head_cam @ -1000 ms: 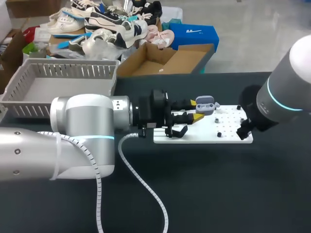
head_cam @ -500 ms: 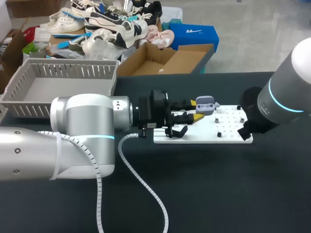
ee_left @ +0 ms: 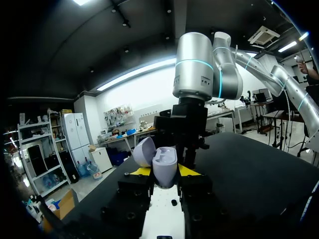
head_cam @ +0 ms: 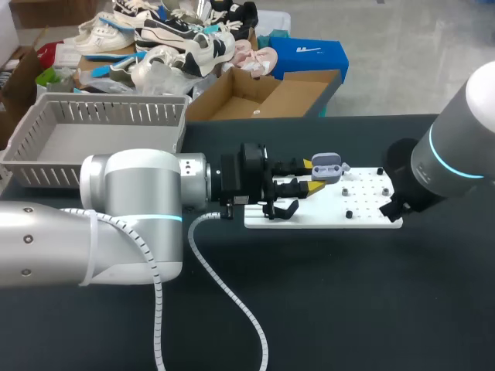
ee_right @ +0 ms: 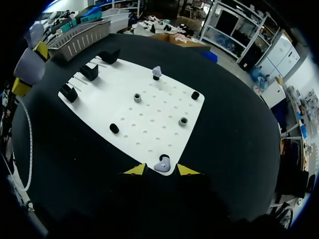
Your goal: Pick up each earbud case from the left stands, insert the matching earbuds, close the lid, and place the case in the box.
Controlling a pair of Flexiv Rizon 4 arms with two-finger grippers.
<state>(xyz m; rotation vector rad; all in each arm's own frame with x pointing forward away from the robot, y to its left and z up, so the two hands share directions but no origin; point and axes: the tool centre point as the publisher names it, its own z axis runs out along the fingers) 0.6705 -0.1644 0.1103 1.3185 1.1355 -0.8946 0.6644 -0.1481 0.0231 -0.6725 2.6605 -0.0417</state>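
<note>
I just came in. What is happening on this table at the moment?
The left gripper is shut on a lavender earbud case, lid open, above the stand end of the white board. The right gripper is at the board's opposite edge, with its open tips on either side of a lavender earbud and apparently not touching it. A second earbud stands farther along the board.

Case (head_cam: 326,165) pale lavender. Left gripper (head_cam: 312,175): yellow tips, black body. Board (head_cam: 363,212) white, dotted hole grid, black pegs (ee_right: 114,128). Table (head_cam: 348,309) matte black. Basket (head_cam: 46,147) at 10 o'clock light grey, slatted walls. Earbud (ee_right: 162,163) lavender. Left arm (head_cam: 131,209), right arm (head_cam: 456,147): silver, cyan ring light. Cable (head_cam: 232,309) white.
</note>
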